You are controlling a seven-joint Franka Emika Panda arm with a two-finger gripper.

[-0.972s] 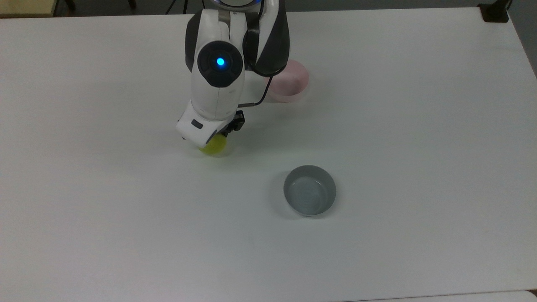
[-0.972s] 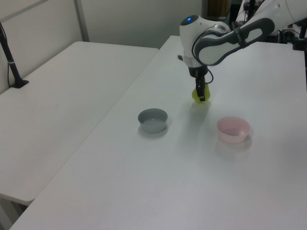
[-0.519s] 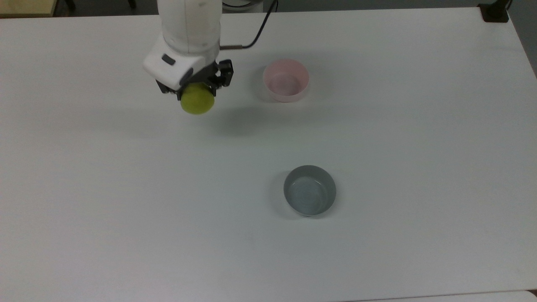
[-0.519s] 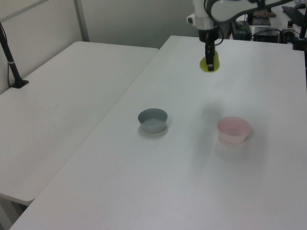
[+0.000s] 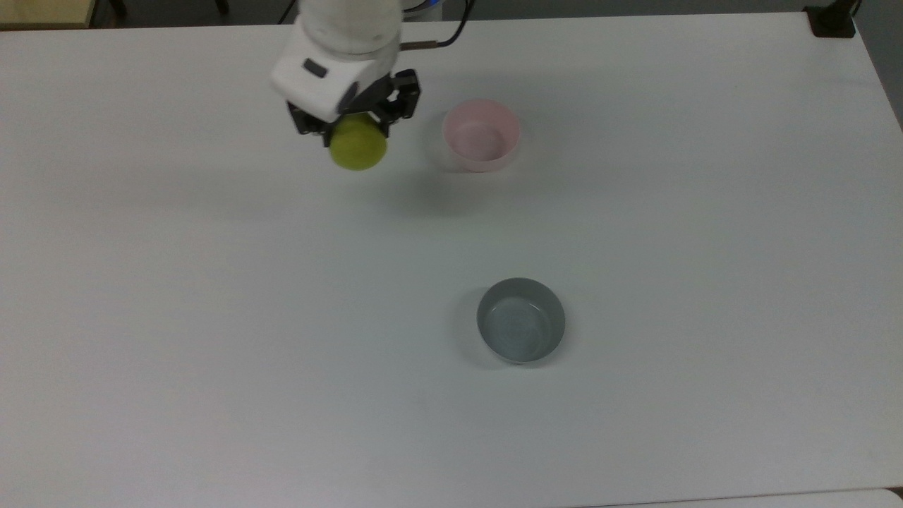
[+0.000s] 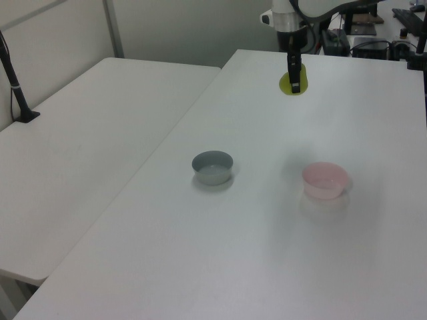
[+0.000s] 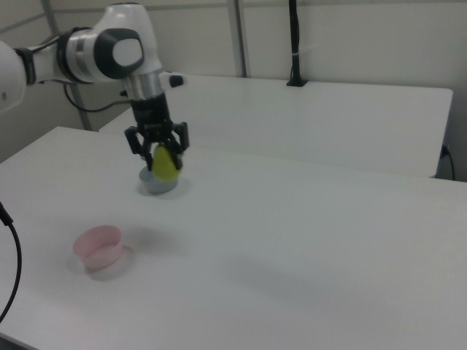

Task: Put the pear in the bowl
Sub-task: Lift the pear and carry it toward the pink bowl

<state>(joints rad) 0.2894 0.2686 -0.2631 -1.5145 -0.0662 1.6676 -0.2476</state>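
The yellow-green pear [image 5: 358,147] hangs in the air, well above the table, with my gripper [image 5: 355,134] shut on its upper part. It also shows as the pear [image 6: 294,81] under the gripper [image 6: 294,77], and as the pear [image 7: 166,164] held by the gripper [image 7: 158,154]. The pale pink bowl [image 5: 481,135] stands on the white table to the right of the pear in the top view, with nothing inside. That same bowl [image 6: 325,180] sits nearer the camera than the pear in the left view, and low at the right view's left as the bowl [image 7: 98,246].
A grey bowl [image 5: 521,319] stands apart on the white table [image 5: 211,317], toward the top view's lower middle; it shows as the grey bowl [image 6: 213,167] too. A second table [image 6: 80,147] adjoins at the left view's left. A black post [image 6: 13,77] rises there.
The arm lifted the pear off the table and carried it up toward the top view's top. In the last half second it shifted right, closer to the pink bowl.
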